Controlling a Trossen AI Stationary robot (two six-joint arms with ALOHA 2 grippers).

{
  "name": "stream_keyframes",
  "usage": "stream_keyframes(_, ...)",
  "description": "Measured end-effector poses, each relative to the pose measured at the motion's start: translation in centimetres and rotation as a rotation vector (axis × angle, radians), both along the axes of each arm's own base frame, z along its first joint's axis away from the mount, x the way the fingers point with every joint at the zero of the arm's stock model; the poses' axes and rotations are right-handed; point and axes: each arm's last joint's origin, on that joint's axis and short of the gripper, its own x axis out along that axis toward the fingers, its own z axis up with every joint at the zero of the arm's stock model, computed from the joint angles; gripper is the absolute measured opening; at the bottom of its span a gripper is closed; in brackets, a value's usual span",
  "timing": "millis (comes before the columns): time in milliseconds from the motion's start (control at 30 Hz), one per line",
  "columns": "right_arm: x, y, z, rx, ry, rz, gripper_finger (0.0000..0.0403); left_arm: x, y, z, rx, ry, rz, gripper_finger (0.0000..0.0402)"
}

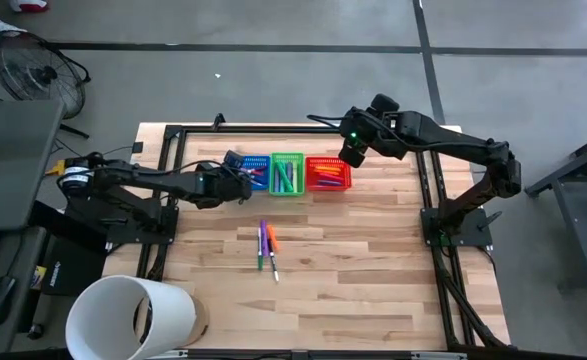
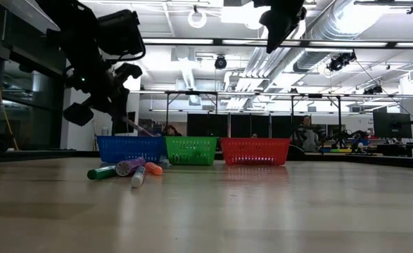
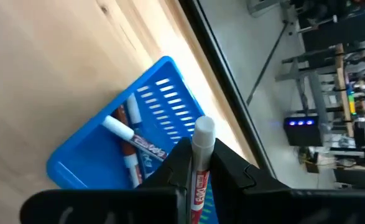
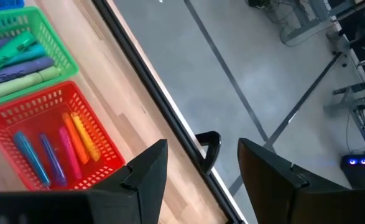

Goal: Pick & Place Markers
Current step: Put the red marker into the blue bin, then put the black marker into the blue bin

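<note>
Hovering over the blue basket, left pincer clamps a white-capped marker; right pincer waits wide beside the red basket; baskets part-filled, loose markers remain mid-counter

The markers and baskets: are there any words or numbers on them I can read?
No words or numbers can be read for sure.
White marker shut in the left gripper: red print on its label, too blurred to read.
Markers in the blue basket: dark print, too blurred.
Green marker in the green basket: dark writing, too small to read.
Red basket: no writing shows.
</note>
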Motion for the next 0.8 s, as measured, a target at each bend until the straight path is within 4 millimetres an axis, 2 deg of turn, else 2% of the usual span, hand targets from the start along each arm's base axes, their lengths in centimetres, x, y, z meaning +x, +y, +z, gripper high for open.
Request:
stream_keyframes(333,0.2,0.1,0.0,0.028,-0.012,0.035,0.0183,0.7,0.0,-1.4,-0.053,0.022,-0.018,0.0027)
stream_keyframes(600,0.2,0.1,0.0,0.049,-0.015,0.049,0.0183,0.8,0.0,-1.4,-0.046,0.027,-0.020,0.0102)
stream_keyframes(800,0.2,0.1,0.0,0.049,-0.014,0.049,0.0183,0.8,0.0,-1.4,-0.043,0.029,-0.021,0.0117)
